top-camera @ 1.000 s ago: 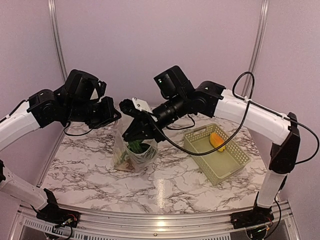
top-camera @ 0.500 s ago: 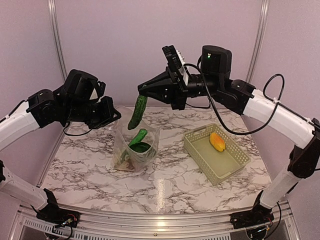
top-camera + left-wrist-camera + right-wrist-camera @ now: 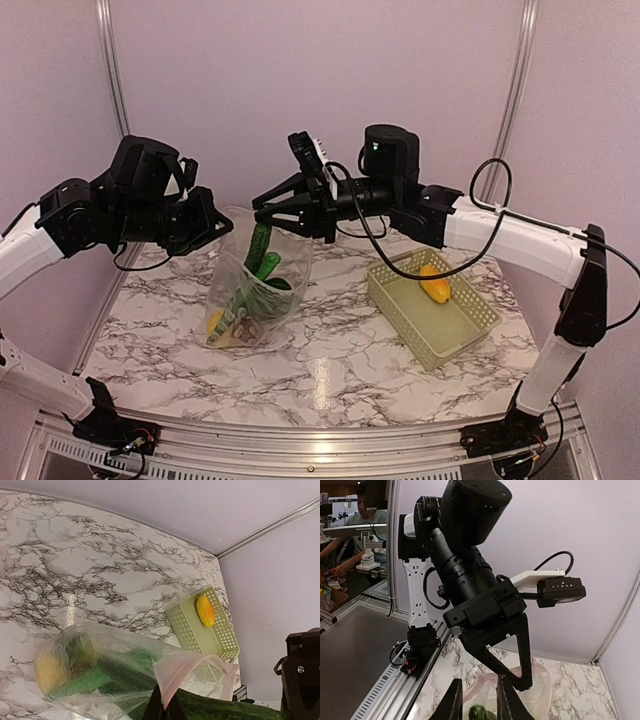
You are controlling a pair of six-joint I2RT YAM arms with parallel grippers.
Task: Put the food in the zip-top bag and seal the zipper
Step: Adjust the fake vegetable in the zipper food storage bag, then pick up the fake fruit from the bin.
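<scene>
Right tool (image 3: pixel 262 213) lower, above zip-top bag (image 3: pixel 248 298)

The right gripper (image 3: pixel 478 687) shows as two dark fingers rising from the bottom edge, slightly apart. The blurred tip of a green vegetable (image 3: pixel 479 713) sits in the gap. Just beyond, the black left arm (image 3: pixel 465 555) reaches down, and the left gripper (image 3: pixel 518 681) pinches the rim of the clear zip-top bag (image 3: pixel 540 680) above the marble table (image 3: pixel 580 697). Far behind, a person (image 3: pixel 367 507) is at a bench.

White arms (image 3: pixel 520 240), black joints (image 3: pixel 390 150), cables (image 3: pixel 478 178)
</scene>
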